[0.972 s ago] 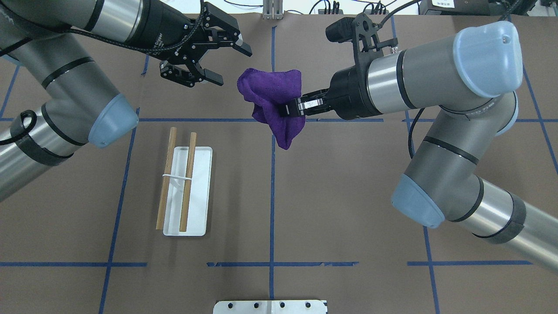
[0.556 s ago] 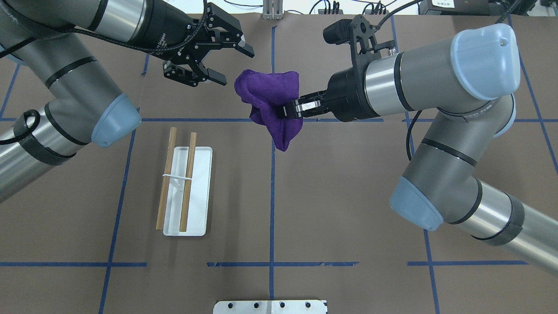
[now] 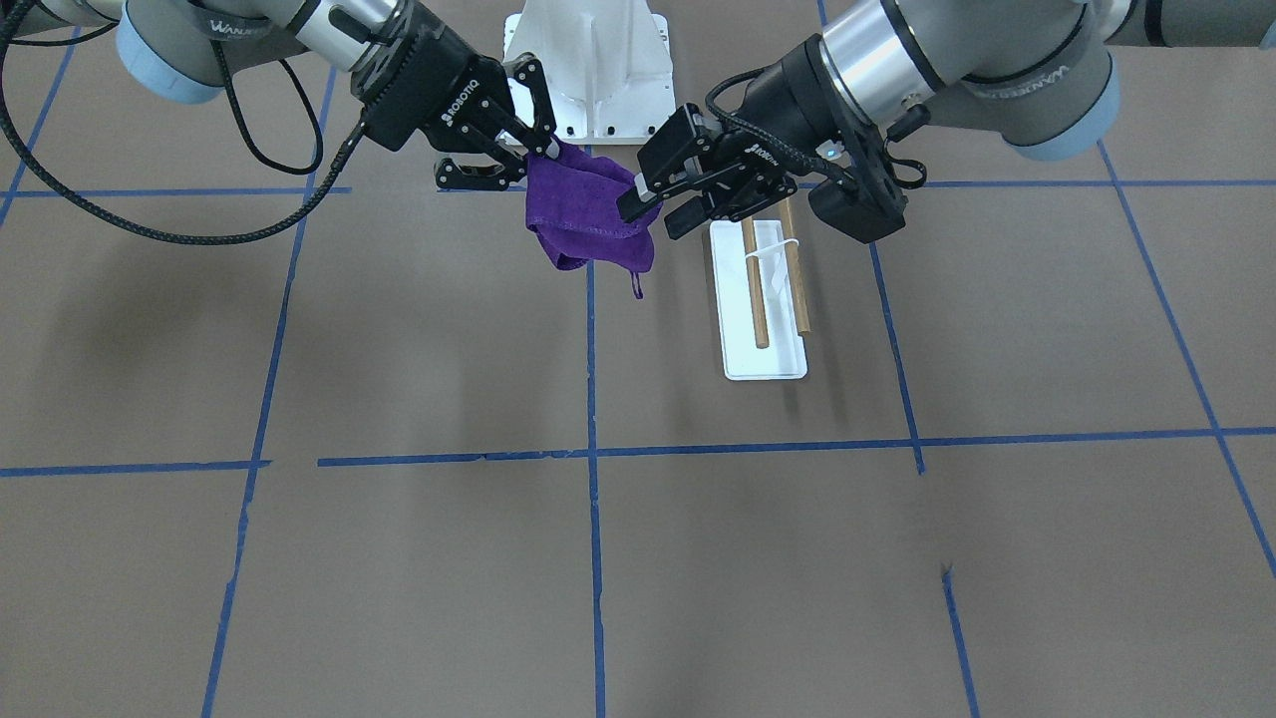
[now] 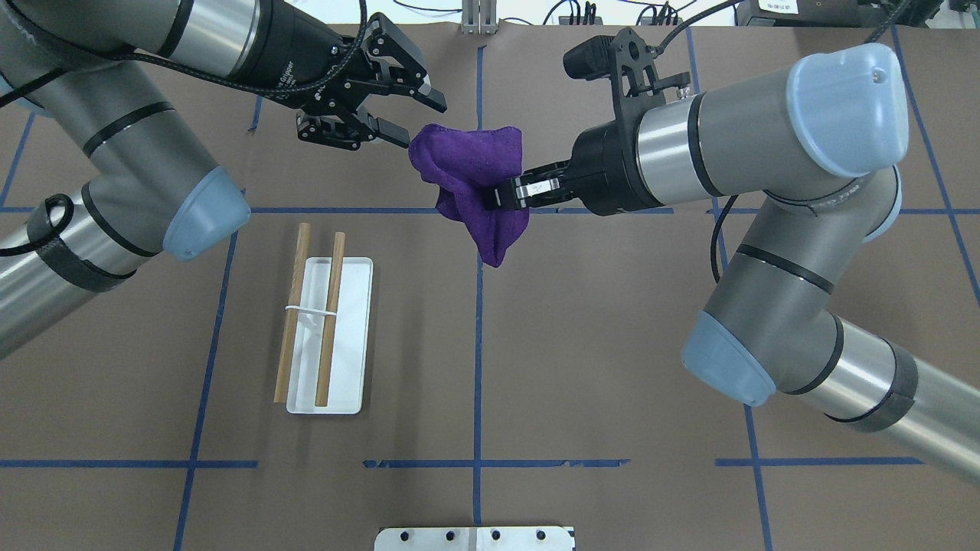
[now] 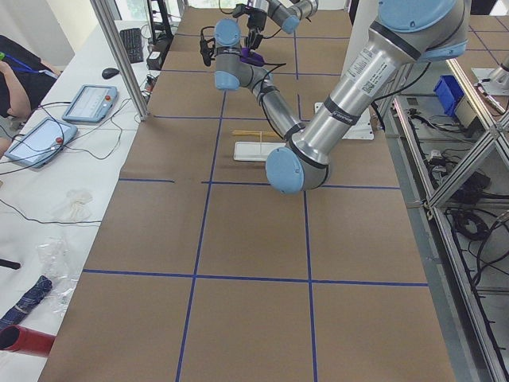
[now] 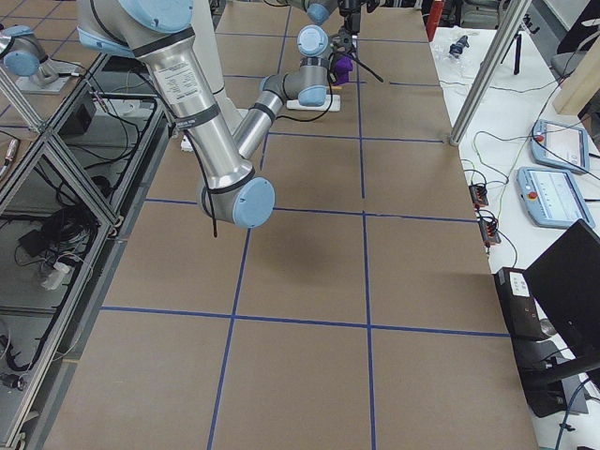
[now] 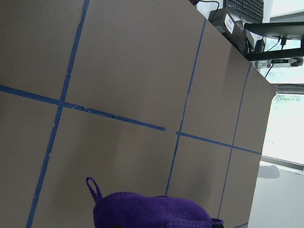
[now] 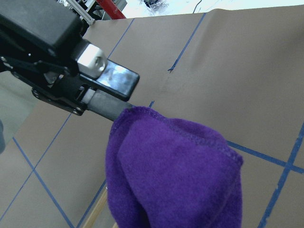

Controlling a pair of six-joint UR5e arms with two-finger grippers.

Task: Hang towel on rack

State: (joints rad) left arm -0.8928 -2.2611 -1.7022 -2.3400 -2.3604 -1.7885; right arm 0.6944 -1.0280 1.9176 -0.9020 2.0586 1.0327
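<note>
— Where's the purple cloth towel?
— Up off the tabletop, pinched in the right hand, hanging from it. The left hand, fingers spread, sits right at its far-left edge.

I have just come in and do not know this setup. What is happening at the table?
Two robot arms are handling a purple towel. The right pincer is shut on it and holds it above the table. The left pincer is open, right at the towel's edge, not yet gripping it. The rack, two wooden bars on a white base, stands on the table with nothing hung on it.
</note>
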